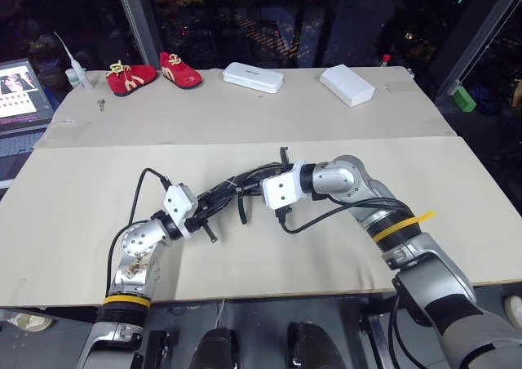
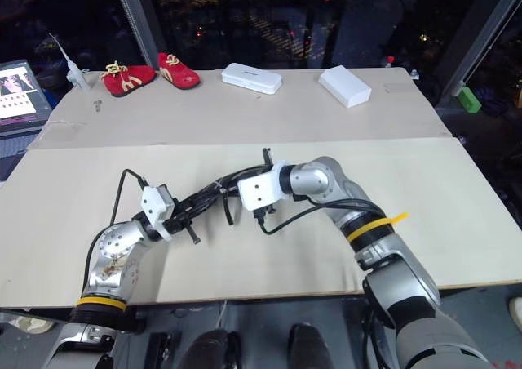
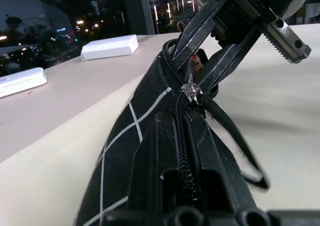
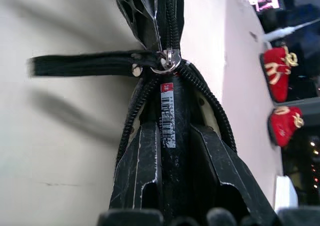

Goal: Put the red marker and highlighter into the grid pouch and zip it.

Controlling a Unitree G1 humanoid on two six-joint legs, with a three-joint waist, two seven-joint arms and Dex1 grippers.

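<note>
because the flat black fabric grid pouch (image 3: 150, 136) with white grid lines hangs above the beige table (image 1: 342, 246), strung between both arms, its zip line stays taut. left gripper (image 1: 208, 214) is clenched on the closed end; right gripper (image 3: 210, 51) holds a black pen in the still-open mouth beside the metal slider (image 4: 170, 61) with its black pull strap (image 4: 80, 65). likely putting the pen inside. other pen presumably inside.

Both arms reach inward and meet at centre above the surface. The left tool (image 1: 214, 214) is closed, pointing right. The right tool (image 4: 175, 151) points left, fingers narrowly parted in a grip.
</note>
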